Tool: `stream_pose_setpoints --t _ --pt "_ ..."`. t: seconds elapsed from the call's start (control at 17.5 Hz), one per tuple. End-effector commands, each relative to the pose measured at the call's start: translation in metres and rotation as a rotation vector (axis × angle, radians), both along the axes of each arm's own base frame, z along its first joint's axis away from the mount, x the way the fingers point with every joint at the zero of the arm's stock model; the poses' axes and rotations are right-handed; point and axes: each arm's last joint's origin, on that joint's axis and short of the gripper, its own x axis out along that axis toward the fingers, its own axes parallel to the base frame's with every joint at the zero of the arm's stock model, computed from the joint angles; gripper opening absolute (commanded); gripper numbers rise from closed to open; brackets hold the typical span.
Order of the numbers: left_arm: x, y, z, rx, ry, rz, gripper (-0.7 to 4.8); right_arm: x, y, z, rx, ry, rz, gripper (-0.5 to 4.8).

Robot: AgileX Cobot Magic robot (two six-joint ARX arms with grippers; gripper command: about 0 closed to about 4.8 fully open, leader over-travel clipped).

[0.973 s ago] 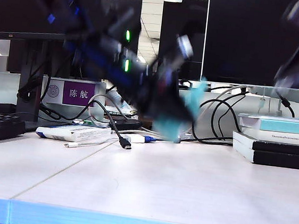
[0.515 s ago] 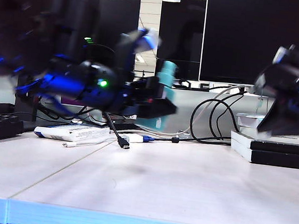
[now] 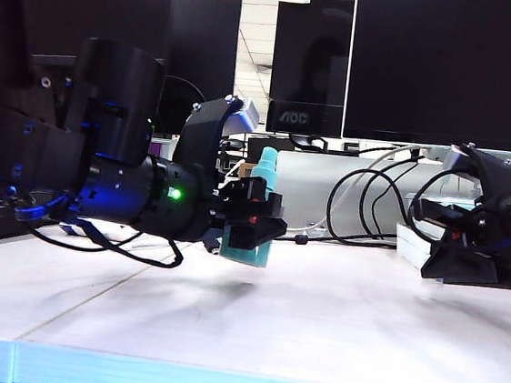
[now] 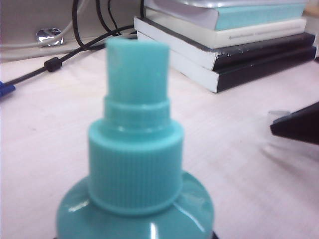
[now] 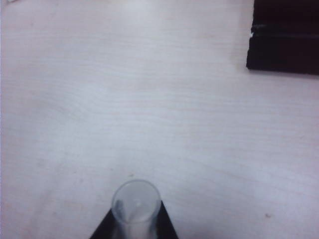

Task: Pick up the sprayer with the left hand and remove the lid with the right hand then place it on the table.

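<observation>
Left claw [image 3: 254, 221] clamps sprayer [image 3: 255, 212] upright, nozzle bared; right claw [image 5: 133, 219] pinches lid [image 5: 134, 201] low over counter [image 3: 314, 326], ready for set-down.

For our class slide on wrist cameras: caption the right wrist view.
Right end effector holds the clear lid low over the white table.

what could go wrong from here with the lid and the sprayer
The right tool pinches the clear lid only at its base, low over the table; once released, the tiny cap may roll away. The left tool holds the uncapped sprayer upright above the table; tilting it might leak.
</observation>
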Motion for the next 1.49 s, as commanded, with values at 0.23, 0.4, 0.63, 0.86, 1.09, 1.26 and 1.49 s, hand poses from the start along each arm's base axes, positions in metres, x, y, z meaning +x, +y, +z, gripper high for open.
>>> stream_pose_setpoints --t 0.23,0.4,0.63,0.86,1.09,1.26,1.49 --pt "0.003 -0.001 -0.003 -0.072 0.112 0.030 -0.06 0.000 0.001 0.001 0.003 -0.013 0.009 -0.06" --pt "0.002 -0.001 -0.007 -0.058 0.159 0.048 -0.06 -0.003 0.000 -0.003 -0.006 0.042 0.011 -0.05" --pt "0.003 0.000 -0.007 -0.056 0.159 0.059 1.07 -0.003 0.001 -0.004 0.004 0.051 0.030 1.02" --pt "0.003 -0.001 -0.004 -0.078 0.132 0.055 3.60 -0.003 0.001 -0.003 0.003 0.043 0.032 1.54" --pt "0.004 -0.001 0.002 -0.113 0.092 0.046 4.79 0.000 0.001 0.001 0.013 -0.008 0.032 2.26" --pt "0.003 -0.002 0.018 -0.164 0.032 0.021 4.79 0.002 0.002 0.010 0.038 -0.062 0.041 4.79" --pt "0.004 0.013 0.069 -0.177 -0.063 0.073 4.79 -0.005 0.001 0.039 0.061 -0.166 0.049 4.79"
